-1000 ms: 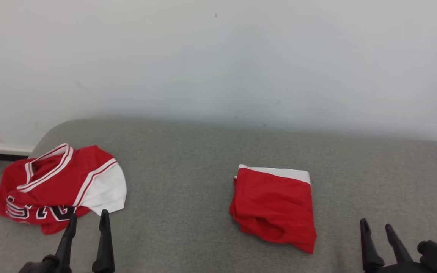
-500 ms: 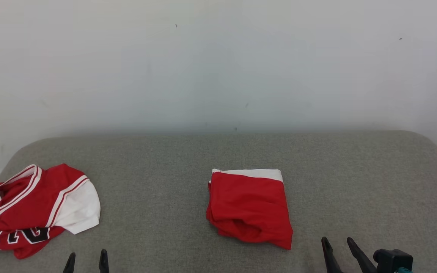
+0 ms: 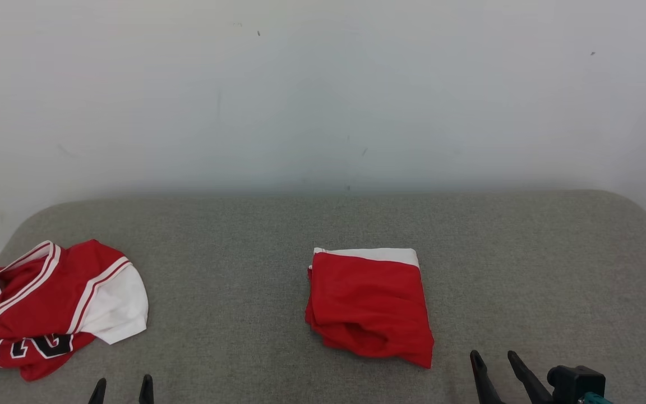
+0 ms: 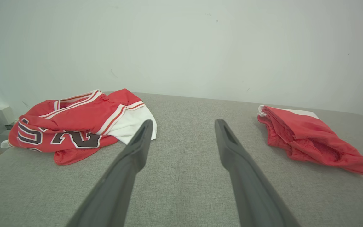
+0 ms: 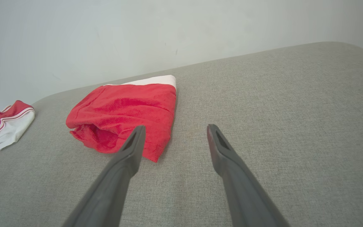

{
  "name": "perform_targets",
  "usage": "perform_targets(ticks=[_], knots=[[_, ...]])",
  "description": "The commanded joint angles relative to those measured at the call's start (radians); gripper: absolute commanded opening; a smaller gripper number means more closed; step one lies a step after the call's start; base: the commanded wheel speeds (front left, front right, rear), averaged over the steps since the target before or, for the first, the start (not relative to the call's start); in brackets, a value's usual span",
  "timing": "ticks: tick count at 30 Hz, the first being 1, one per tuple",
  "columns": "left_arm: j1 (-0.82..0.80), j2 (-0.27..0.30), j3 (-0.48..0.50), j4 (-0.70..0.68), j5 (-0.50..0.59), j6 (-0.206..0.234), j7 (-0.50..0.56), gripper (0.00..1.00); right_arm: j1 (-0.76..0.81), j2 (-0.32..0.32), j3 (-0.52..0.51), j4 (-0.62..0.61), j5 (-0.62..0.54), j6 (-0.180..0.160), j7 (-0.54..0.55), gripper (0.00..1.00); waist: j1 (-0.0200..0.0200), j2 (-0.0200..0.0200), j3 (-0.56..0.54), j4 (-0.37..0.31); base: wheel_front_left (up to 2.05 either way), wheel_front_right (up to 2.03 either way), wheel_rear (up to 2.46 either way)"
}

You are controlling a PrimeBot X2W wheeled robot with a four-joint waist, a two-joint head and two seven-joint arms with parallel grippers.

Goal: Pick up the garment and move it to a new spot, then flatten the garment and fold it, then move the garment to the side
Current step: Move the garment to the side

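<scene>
Red and white cloth lies bunched up at the far left: a jersey (image 3: 48,306) with black letters, resting on the grey padded top (image 3: 233,235) close to its left edge. Next we see our left gripper (image 3: 122,386) low down, a little to the right of the jersey and not touching it. Its two dark fingers are spread apart and hold nothing. In the middle lie the red shorts (image 3: 369,306), folded into a block with a white band along the far side, well apart from the jersey. On the right, our right gripper (image 3: 492,359) is near the shorts' front corner but not touching them, fingers spread wide and empty too. Behind it all stands a white wall (image 3: 323,101).
</scene>
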Motion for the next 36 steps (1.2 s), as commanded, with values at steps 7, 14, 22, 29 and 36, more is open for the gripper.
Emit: perform_targets(ticks=[7,14,22,29,36], knots=[[0.012,0.006,-0.001,-0.016,-0.005,0.007,-0.005,1.00,0.003,-0.001,0.003,0.006,0.016,-0.002,0.002,1.00,0.0001,-0.0001,0.003,0.018,0.00,0.00,0.00],[0.014,0.002,-0.016,-0.037,0.000,0.014,0.006,1.00,-0.040,0.000,-0.026,0.017,0.039,-0.002,0.065,1.00,0.0001,-0.0001,0.010,0.048,0.00,0.00,0.00],[0.005,0.001,-0.045,-0.073,-0.018,-0.001,0.046,1.00,-0.206,0.000,-0.141,0.062,-0.003,-0.002,0.360,1.00,0.0001,-0.0001,0.045,0.149,0.00,0.00,0.00],[-0.025,0.019,-0.050,-0.100,-0.036,-0.015,0.085,1.00,-0.335,-0.001,-0.294,0.141,-0.097,-0.002,0.606,1.00,0.0001,-0.0001,0.083,0.260,0.00,0.00,0.00],[-0.047,0.023,-0.068,-0.114,-0.033,-0.018,0.099,1.00,-0.413,-0.002,-0.394,0.256,-0.220,-0.002,0.662,1.00,0.0001,-0.0001,0.131,0.353,0.00,0.00,0.00]])
